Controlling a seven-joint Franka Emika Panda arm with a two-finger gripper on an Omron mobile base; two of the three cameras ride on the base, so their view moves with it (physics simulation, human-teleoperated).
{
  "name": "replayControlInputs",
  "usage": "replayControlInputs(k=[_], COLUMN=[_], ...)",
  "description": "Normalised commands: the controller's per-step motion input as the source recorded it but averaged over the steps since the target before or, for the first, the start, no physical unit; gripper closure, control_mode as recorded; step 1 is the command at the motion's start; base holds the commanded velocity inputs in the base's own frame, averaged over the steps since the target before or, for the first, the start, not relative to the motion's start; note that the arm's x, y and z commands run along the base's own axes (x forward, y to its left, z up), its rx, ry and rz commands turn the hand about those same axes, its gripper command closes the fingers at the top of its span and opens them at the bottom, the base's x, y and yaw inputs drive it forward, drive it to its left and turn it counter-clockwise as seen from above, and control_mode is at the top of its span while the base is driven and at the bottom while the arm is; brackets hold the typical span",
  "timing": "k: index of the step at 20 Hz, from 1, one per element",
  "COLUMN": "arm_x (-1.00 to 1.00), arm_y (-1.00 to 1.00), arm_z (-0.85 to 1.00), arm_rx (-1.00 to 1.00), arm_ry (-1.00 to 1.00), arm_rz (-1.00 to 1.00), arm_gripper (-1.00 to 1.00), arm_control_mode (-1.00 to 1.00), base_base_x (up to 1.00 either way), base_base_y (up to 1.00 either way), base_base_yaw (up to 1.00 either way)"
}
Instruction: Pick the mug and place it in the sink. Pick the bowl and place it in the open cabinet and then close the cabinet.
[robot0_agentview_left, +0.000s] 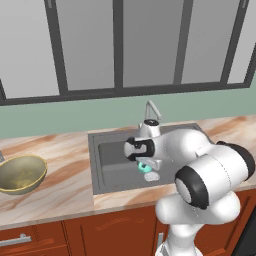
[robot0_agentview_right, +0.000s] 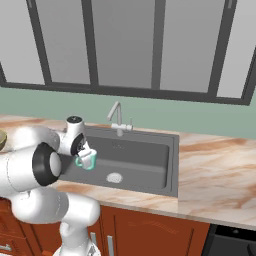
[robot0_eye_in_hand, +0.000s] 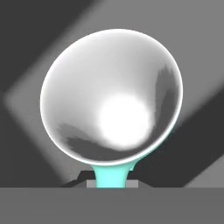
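1. The small teal-green mug with the white inside (robot0_agentview_right: 86, 159) hangs above the left part of the large dark grey rectangular sink (robot0_agentview_right: 150, 165). It is clear of the basin floor and well above the round silver drain (robot0_agentview_right: 114, 177).
2. The claw (robot0_agentview_right: 84, 150) of the white arm is clamped on the mug. In the hand view the teal handle (robot0_eye_in_hand: 111, 175) runs straight down to the fingertips, so the grip looks to be on the handle and not the rim. This leaves the cup body free to be set down.
3. The mug (robot0_eye_in_hand: 111, 98) sits roughly upright, mouth towards the hand camera, and its white interior is empty.
4. The sink holds nothing but its drain. A curved silver faucet (robot0_agentview_right: 116, 116) stands at its back edge, away from the mug.
5. By my judgement the first step is nearly finished: the mug is over the basin and only lowering and letting go remain.
6. The wide olive-gold bowl with the speckled yellowish inside (robot0_agentview_left: 21, 173) rests on the marble surface (robot0_agentview_left: 65, 165) well left of the sink. It is empty and untouched, waiting for the second step.
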Motion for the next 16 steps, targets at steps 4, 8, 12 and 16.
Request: replayControlInputs(k=[4,8,12,16], arm_x=[0.32,0.37,0.37,0.38], arm_y=[0.0,0.0,0.0,0.0], arm_z=[-0.42,-0.35,-0.36,-0.42], arm_rx=[0.0,0.0,0.0,0.0], arm_ry=[0.0,0.0,0.03,0.07], arm_rz=[0.0,0.0,0.0,0.0], arm_gripper=[1.0,1.0,1.0,1.0], arm_control_mode=[-1.0,-1.0,-1.0,-1.0], base_base_x=[0.0,0.0,0.0,0.0], base_base_y=[0.0,0.0,0.0,0.0], base_base_yaw=[0.0,0.0,0.0,0.0])
